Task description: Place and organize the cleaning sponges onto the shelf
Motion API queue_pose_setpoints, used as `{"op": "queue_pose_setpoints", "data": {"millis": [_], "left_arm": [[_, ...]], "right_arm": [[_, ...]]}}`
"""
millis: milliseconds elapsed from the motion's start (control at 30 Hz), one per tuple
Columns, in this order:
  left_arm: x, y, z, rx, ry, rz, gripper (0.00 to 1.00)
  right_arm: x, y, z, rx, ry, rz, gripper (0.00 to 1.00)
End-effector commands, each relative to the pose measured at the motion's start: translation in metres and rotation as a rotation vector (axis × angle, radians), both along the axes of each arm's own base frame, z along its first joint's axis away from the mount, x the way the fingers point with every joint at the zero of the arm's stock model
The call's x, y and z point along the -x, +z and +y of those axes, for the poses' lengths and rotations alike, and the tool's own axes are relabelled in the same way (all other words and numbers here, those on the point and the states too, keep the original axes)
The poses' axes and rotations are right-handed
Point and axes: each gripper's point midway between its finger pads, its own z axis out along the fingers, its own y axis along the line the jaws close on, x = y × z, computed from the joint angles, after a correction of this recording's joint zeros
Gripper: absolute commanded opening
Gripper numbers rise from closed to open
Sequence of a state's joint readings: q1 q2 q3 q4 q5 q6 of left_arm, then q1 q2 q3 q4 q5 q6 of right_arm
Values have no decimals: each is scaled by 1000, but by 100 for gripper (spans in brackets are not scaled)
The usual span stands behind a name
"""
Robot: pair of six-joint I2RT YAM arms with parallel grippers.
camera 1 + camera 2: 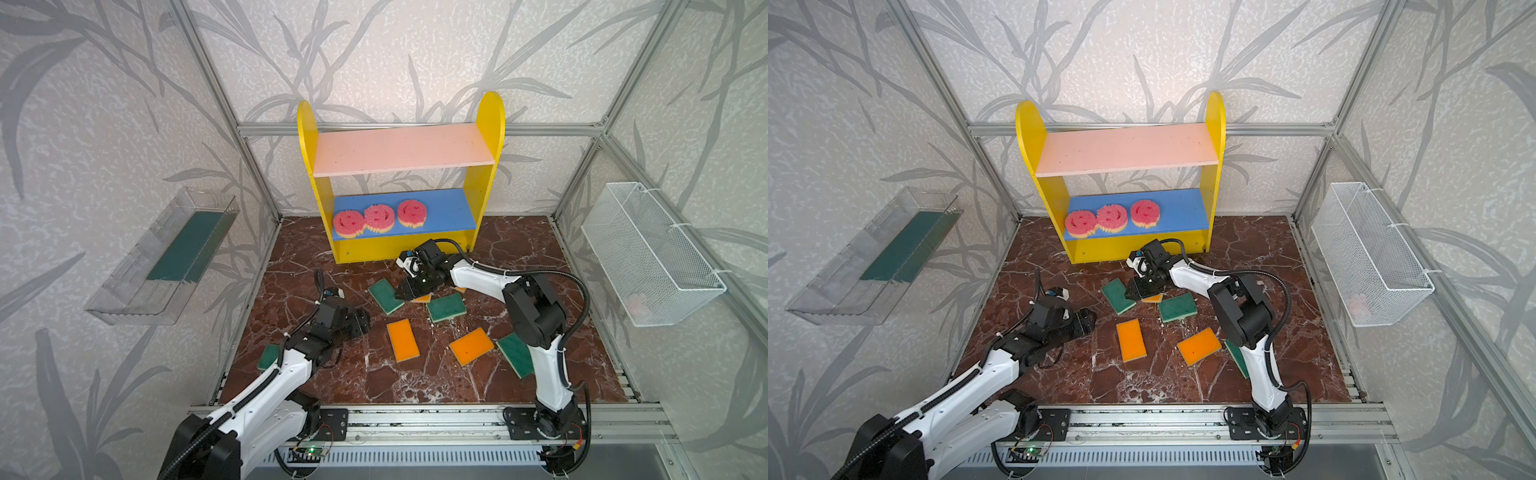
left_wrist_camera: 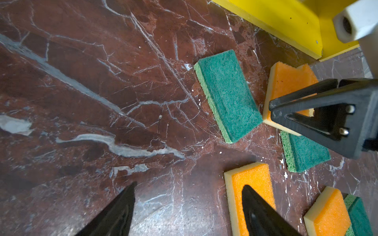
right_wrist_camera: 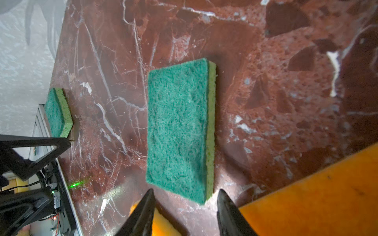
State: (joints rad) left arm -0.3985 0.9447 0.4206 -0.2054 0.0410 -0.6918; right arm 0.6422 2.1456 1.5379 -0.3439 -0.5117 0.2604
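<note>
Wallpapered cell, marble table (image 1: 365, 386). The shelf (image 1: 484, 183) is stood at the back. Three pink sponges (image 1: 378, 218) are laid in a row on its blue board (image 1: 449, 212), and the pink board (image 1: 399, 149) is bare. Green sponges (image 1: 446, 308) and orange sponges (image 1: 402, 340) are scattered flat on the table, none lifted. The right end effector (image 1: 401, 294) is lowered over a half-hidden orange one (image 2: 286, 85), jaws part-open, nothing seen gripped. The left end effector (image 2: 189, 185) is held wide and empty, low over the table.

Step judged: a rectangle is being picked. Next called for: jaws squared across its short width, closed, then it is carried to a board.
</note>
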Motion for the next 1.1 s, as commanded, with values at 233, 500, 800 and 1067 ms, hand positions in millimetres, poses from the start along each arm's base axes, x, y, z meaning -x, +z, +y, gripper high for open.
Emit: {"op": "queue_pose_setpoints", "data": {"millis": [233,500,800,1067], "left_arm": [[4,-9,7,-38,12,17,83],[8,-12,9,-35,17,25,82],[12,-12,13,-38,31,20,82],[17,-7,15,-18,44,8,82]], "right_arm": [[0,-25,1,37,-26,66,39],[8,-29,4,29,-16,87,32],[21,-32,6,19,-23,102,33],[21,-28,8,12,-45,97,5]]}}
